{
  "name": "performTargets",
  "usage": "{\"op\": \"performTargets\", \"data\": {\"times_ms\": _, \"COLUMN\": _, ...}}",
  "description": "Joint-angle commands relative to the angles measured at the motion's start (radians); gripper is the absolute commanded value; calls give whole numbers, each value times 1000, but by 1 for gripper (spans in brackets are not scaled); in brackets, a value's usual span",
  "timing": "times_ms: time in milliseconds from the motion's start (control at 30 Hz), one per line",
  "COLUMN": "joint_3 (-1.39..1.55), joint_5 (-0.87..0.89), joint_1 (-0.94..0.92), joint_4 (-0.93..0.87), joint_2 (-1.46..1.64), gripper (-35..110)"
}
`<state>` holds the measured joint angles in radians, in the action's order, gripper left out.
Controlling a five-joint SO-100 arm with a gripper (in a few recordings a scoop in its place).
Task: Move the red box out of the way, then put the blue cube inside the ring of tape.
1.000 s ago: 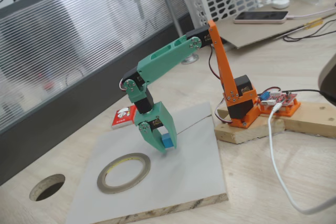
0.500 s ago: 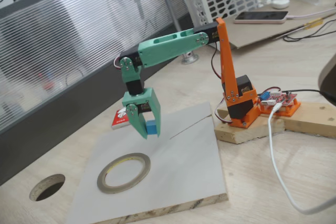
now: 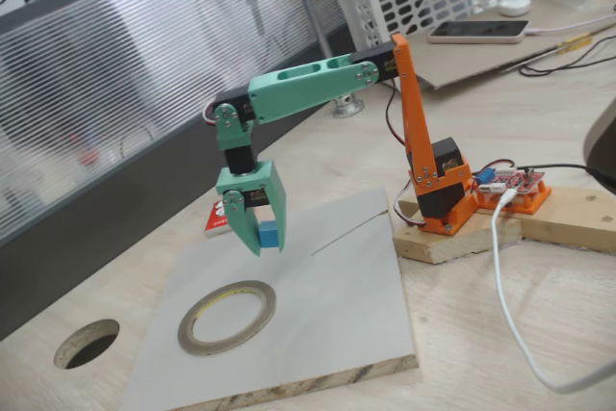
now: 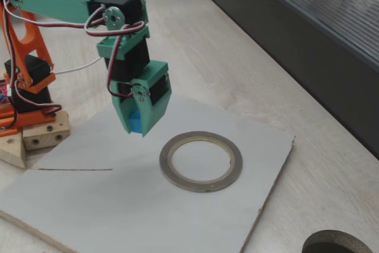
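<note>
Clamped between the green fingers of the gripper [image 3: 264, 240] is the blue cube [image 3: 268, 234], which is held in the air above the grey board [image 3: 346, 305], apart from its surface. In the other fixed view the cube [image 4: 135, 121] is seen low between the fingers, near their tips. The ring of tape [image 3: 227, 316] lies flat on the board, near the gripper but not yet under it. The red box [image 3: 220, 216] is glimpsed behind the gripper at the far edge of the board, well clear of the ring. A miss is judged possible if the cube is released before the gripper is centred over the opening: the cube could land on the tape's rim and bounce or roll off. Since the cube is gripped close to the fingertips, a slip during travel is also judged possible. If the gripper is lowered too far, the ring could be nudged. As for pose, the orange upper link is raised steeply from the base, the green forearm is stretched roughly level, and the wrist is bent so that the fingers point down.
</note>
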<state>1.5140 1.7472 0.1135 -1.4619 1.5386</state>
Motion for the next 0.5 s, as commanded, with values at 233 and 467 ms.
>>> {"op": "performTargets", "data": {"times_ms": 233, "joint_3": -327, "joint_5": 8, "joint_1": 37, "joint_4": -8, "joint_2": -198, "gripper": 3}}
{"op": "performTargets", "data": {"times_ms": 467, "joint_3": -407, "joint_5": 8, "joint_1": 160, "joint_4": 2, "joint_2": -278, "gripper": 3}}
